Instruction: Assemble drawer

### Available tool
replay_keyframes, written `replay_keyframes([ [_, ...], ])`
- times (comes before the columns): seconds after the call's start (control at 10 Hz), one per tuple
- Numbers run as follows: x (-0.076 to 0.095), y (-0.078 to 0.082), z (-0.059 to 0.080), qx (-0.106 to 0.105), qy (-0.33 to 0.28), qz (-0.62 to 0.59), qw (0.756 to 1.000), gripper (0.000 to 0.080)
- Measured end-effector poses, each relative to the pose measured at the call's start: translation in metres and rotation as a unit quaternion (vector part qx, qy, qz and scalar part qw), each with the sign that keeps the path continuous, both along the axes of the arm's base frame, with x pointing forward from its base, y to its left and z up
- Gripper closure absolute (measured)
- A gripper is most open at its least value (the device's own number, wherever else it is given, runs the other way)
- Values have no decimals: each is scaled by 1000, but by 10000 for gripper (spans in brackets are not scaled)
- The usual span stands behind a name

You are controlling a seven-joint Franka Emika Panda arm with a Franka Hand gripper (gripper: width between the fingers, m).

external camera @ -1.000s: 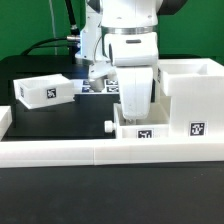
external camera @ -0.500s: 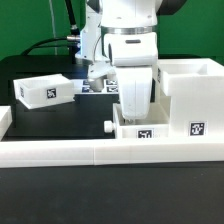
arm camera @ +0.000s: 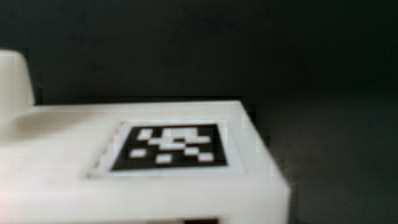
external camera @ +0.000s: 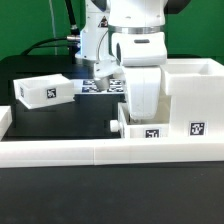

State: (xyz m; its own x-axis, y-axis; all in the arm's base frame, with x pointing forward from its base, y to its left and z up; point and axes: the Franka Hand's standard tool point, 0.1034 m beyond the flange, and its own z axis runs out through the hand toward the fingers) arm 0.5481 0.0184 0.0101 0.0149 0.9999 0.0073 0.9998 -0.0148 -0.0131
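Note:
The large boxy casing (external camera: 190, 92) stands at the exterior view's right, with a tag on its front. A small open-top tray (external camera: 148, 133) with a front tag and a white knob sits right beside it, behind the front bar. My gripper (external camera: 140, 118) reaches down into this tray. Its fingertips are hidden behind the tray wall, and it appears shut on that wall. The wrist view is filled by a white tagged face (arm camera: 169, 148), blurred and very close, with no fingers showing. A second tray (external camera: 44, 91) lies apart at the exterior view's left.
Long low white border bars (external camera: 90, 152) run along the front, with another piece at the left edge (external camera: 4, 118). The marker board (external camera: 100, 84) lies behind the arm. Black cables hang at the back.
My gripper and the small tray have shifted together toward the exterior view's right, closer to the casing. The left tray has not moved.

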Motion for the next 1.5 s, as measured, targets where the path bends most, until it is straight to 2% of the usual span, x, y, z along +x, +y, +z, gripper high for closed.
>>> replay_keyframes([
  [0.3, 0, -2, 0, 0, 0, -3, 1000, 758],
  [0.4, 2, -3, 4, 0, -3, -9, 1000, 532],
  [0.5, 4, -2, 7, 0, -6, -14, 1000, 532],
  [0.6, 6, -1, 11, -1, -9, -20, 1000, 331],
  [0.7, 5, -3, 18, -4, -4, -26, 1000, 210],
  [0.8, 7, -3, 27, -6, -6, -32, 999, 210],
  [0.9, 11, -2, 38, -7, -11, -34, 999, 162],
  [1.1, 17, -14, 55, -11, -19, -31, 999, 152],
  [1.3, 27, -36, 64, -14, -22, -19, 999, 150],
  [1.5, 32, -56, 60, -12, -23, -15, 1000, 150],
])
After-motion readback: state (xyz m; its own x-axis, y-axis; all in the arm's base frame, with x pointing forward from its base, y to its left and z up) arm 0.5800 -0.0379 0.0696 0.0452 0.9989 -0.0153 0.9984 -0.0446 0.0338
